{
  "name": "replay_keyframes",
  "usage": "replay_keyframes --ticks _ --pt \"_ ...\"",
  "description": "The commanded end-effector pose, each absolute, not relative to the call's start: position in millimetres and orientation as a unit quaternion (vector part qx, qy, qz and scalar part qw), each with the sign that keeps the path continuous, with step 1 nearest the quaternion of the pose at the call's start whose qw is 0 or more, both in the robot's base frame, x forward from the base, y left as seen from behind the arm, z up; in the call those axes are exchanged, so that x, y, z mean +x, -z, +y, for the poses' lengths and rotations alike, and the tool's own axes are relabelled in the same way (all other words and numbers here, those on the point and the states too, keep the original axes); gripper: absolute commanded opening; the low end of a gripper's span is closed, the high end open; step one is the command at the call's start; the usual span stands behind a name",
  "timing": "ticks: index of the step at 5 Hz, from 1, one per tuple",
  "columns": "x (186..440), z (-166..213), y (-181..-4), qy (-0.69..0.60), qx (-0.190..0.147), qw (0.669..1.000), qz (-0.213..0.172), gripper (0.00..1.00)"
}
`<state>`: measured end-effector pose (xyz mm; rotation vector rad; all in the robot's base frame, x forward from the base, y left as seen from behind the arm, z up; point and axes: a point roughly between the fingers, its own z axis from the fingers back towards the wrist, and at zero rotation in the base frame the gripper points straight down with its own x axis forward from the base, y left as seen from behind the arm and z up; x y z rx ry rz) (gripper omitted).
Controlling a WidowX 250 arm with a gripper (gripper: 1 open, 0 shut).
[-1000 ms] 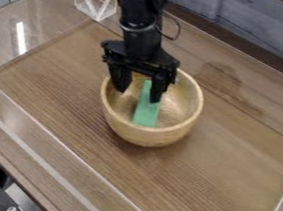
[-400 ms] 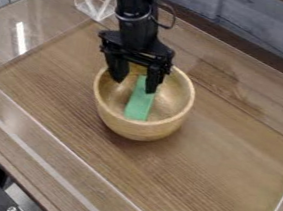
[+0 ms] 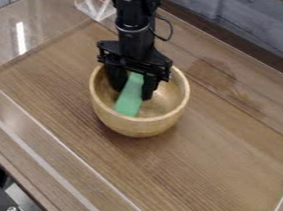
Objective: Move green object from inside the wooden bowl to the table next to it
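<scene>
The wooden bowl (image 3: 135,127) stands on the table (image 3: 213,185) left of centre. Inside it the green object (image 3: 129,99) leans with its upper end raised toward the far wall. My gripper (image 3: 136,79) points straight down into the bowl. Its black fingers (image 3: 114,77) stand on either side of the block's upper end and are shut on it. The fingertips are partly hidden by the bowl's wall and by the block.
Clear acrylic walls (image 3: 21,119) run along the table's edges at left, front and right. A wooden plank wall (image 3: 252,19) rises behind the table. Bare tabletop lies right of the bowl and in front of it.
The gripper has sunk slightly into the bowl and its fingers have closed on the green block's upper end. The bowl and the block have shifted a little to the left.
</scene>
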<state>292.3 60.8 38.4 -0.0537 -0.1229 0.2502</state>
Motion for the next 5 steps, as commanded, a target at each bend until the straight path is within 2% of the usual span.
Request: replay_keyframes --ticks 1,5 --pt "306.2 57.5 -56.7 -0.083 -0.027 0.993 -0.081 0.00" --pt "293.8 55.4 -64.3 -0.122 -0.032 0.989 -0.079 0.00"
